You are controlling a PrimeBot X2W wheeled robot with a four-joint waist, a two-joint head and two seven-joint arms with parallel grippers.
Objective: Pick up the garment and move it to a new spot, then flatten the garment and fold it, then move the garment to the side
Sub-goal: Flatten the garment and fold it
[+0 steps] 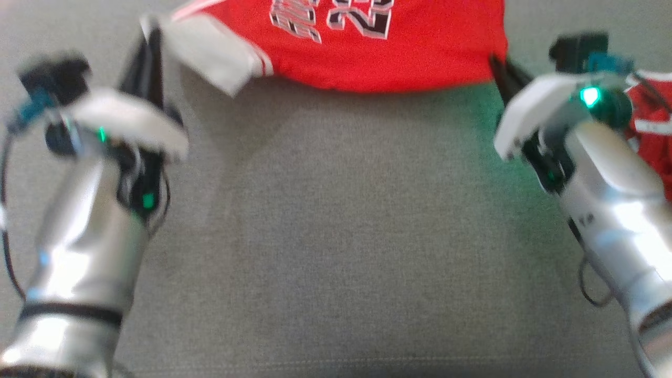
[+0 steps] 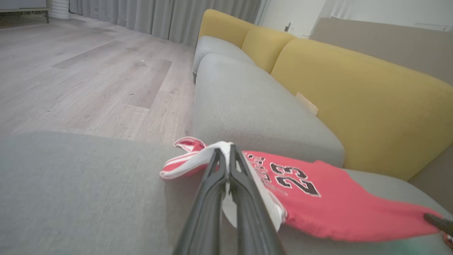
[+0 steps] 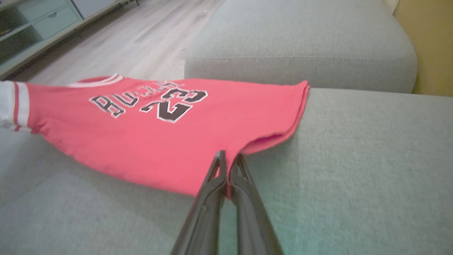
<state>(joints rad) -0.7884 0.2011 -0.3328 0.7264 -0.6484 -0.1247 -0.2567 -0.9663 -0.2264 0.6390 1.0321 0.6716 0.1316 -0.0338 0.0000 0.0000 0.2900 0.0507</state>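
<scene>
The garment (image 1: 367, 47) is a red jersey with black-and-white lettering and white sleeve trim. It hangs stretched between my two grippers just above the grey seat cushion (image 1: 336, 236). My left gripper (image 1: 149, 29) is shut on the white sleeve end, and in the left wrist view the gripper (image 2: 224, 150) pinches that white fabric, with the garment (image 2: 318, 209) trailing to the right. My right gripper (image 1: 497, 62) is shut on the red hem corner. In the right wrist view the gripper (image 3: 228, 157) clamps the lower edge of the garment (image 3: 159, 134).
Yellow backrests (image 2: 354, 88) line the grey sofa. A second grey cushion (image 3: 300, 42) adjoins this one. Wooden floor (image 2: 70, 71) lies beyond the sofa, with a pale green cabinet (image 3: 39, 21) farther off. More red-and-white cloth (image 1: 651, 131) shows behind my right arm.
</scene>
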